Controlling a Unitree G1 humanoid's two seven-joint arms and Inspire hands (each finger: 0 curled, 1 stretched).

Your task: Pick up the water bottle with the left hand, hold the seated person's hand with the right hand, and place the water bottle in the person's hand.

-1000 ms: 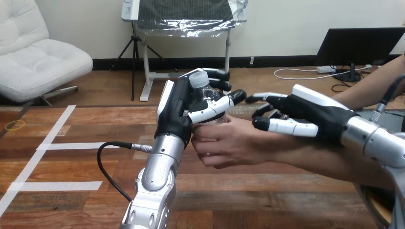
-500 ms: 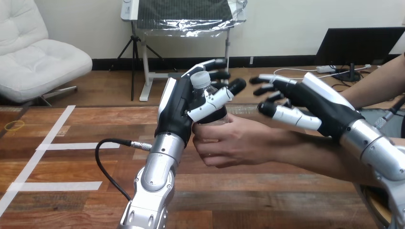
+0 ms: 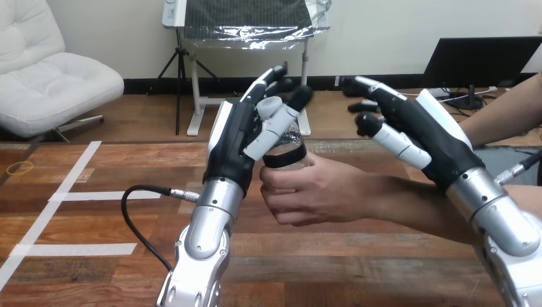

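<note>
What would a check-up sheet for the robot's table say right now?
Surface: wooden table, white tape strips at its left.
Job's things: water bottle upright, the person's hand curled round it.
Clutter: small yellow ring at the far left.
Hands: left hand open beside the bottle; right hand open above the person's forearm, not curled round it.
Cables: black cable loops from the left forearm.
Surroundings: the person's arm enters from the right.

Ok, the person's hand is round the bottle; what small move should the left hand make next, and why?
Probably ease the left hand back to the left, clear of the water bottle. Its fingers are straight, not curled round it, while the person's hand grips its lower body, so it looks handed over. The right hand is open, above the person's forearm, apart.
</note>
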